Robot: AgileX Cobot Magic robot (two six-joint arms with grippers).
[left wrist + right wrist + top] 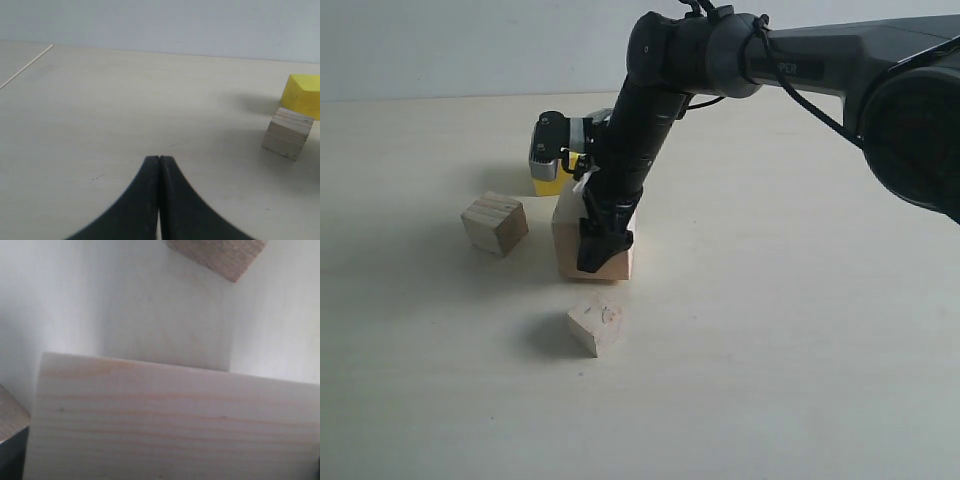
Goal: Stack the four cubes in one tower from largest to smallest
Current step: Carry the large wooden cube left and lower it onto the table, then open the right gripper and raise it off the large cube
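Note:
The large pale wooden cube (567, 240) rests on the table, and in the right wrist view this large cube (170, 420) fills the space between the jaws. My right gripper (595, 240) straddles it from above, jaws wide and closed on its sides, with one dark finger (592, 250) flat against its near face. The yellow cube (548, 186) sits just behind, partly hidden by the wrist. A small bare wooden cube (494, 222) lies to the left. The smallest cube (596, 325), marked with a knot, lies in front. My left gripper (159, 158) is shut and empty above bare table, with the yellow cube (302, 94) and a small wooden cube (289, 133) off to one side.
The pale tabletop (790, 330) stretches wide to the right and front of the cubes. The right arm (650, 110) slants down across the middle from the upper right. A corner of a small wooden cube (220, 255) shows beyond the large one in the right wrist view.

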